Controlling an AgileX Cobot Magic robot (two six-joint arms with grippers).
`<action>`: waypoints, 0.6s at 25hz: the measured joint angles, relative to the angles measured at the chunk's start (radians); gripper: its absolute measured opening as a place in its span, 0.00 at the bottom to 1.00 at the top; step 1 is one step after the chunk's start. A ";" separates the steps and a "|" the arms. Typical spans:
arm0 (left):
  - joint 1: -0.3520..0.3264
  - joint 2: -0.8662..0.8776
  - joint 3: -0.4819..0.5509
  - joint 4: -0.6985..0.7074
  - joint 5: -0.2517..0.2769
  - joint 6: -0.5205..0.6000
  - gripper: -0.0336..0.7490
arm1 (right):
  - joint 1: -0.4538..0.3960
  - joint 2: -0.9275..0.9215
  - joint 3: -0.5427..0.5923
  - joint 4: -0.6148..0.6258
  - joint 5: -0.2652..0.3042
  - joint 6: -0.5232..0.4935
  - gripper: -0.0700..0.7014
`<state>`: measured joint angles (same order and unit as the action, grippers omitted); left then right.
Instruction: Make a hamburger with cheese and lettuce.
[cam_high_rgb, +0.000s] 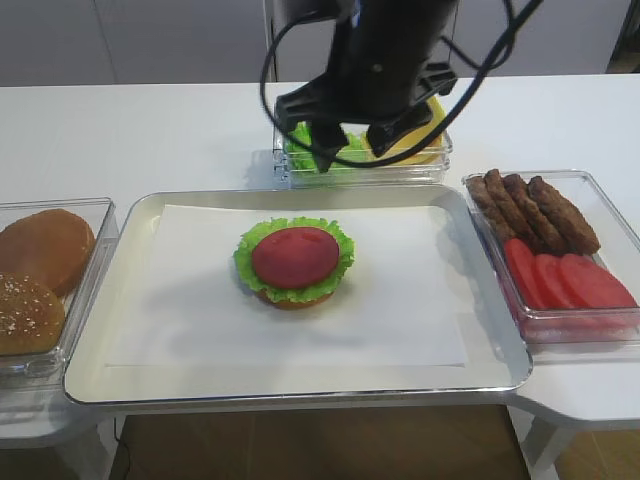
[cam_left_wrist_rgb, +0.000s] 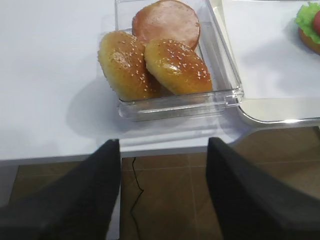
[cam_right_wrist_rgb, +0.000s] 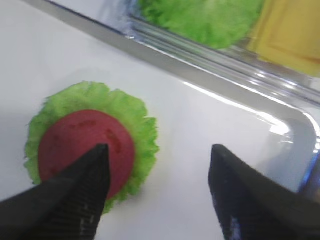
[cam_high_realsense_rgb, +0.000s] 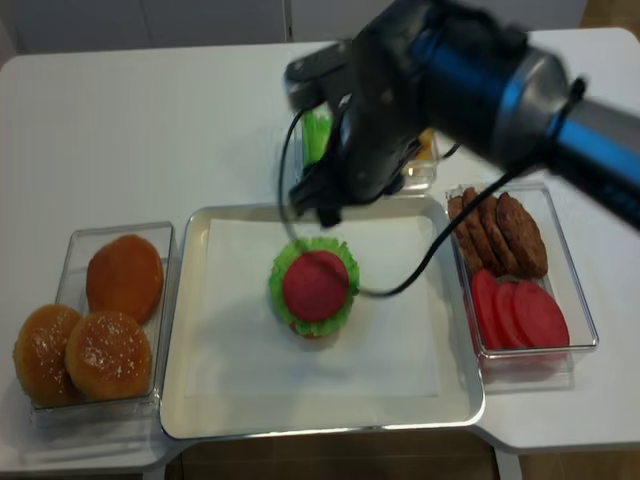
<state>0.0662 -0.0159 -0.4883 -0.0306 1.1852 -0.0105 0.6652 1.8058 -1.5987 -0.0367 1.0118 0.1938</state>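
Observation:
The hamburger (cam_high_rgb: 295, 262) (cam_high_realsense_rgb: 315, 287) sits on white paper mid-tray: a bun base, a frilly green lettuce leaf (cam_high_rgb: 340, 265) and a red tomato disc on top. More lettuce (cam_high_rgb: 305, 150) (cam_right_wrist_rgb: 205, 17) and yellow cheese (cam_high_rgb: 428, 135) (cam_right_wrist_rgb: 292, 32) lie in a clear box at the back. My right gripper (cam_high_rgb: 355, 145) (cam_right_wrist_rgb: 159, 147) hangs open and empty above the tray's far edge, between the hamburger (cam_right_wrist_rgb: 85, 145) and that box. My left gripper (cam_left_wrist_rgb: 164, 141) is open and empty, off the table's front left edge over the floor.
A metal tray (cam_high_rgb: 300, 390) takes up the table's middle. A clear box of bun halves (cam_high_rgb: 45, 280) (cam_left_wrist_rgb: 155, 65) stands to its left. On the right, another clear box holds brown patties (cam_high_rgb: 530, 205) and tomato slices (cam_high_rgb: 565, 280). The right arm's cables loop above the back box.

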 joint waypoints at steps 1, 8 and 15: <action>0.000 0.000 0.000 0.000 0.000 0.000 0.56 | -0.032 -0.012 0.000 0.013 0.005 -0.013 0.72; 0.000 0.000 0.000 0.000 0.000 0.000 0.56 | -0.265 -0.069 0.002 0.103 0.066 -0.084 0.68; 0.000 0.000 0.000 0.000 0.000 0.000 0.56 | -0.454 -0.134 0.002 0.108 0.157 -0.118 0.67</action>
<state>0.0662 -0.0159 -0.4883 -0.0306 1.1852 -0.0105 0.2117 1.6715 -1.5965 0.0709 1.1691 0.0760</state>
